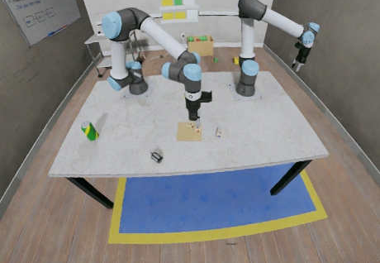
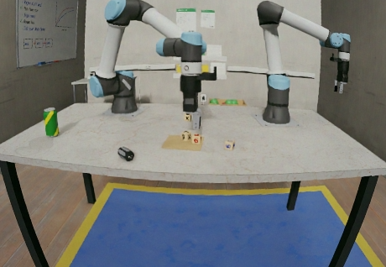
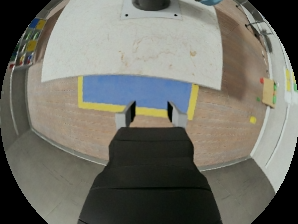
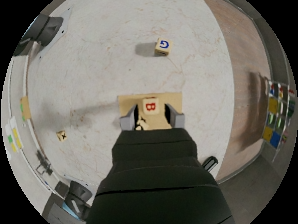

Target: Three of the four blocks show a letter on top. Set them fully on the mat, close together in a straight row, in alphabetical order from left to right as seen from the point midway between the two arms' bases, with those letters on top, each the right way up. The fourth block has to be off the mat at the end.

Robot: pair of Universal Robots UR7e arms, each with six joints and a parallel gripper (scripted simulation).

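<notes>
Pincer of the right arm, a black housing with flat grey fingers and dark inner pads, stands open and released above the mat, its tips pointing down. The B block, a cream cube bearing a red letter on its top face, rests on the mat just below the fingertips, ungrasped; in the right wrist view it appears between them. The mat is a thin, tan, matt rectangle on the pale, veined tabletop. Just left of the B block and slightly farther back lies a black-marked cream block, its top partly hidden in the wrist view. The blue-lettered G block sits off the mat to the right; the X block lies beyond its far edge. At far right, the left arm's gripper hangs open, with nothing between its straight grey fingers.
</notes>
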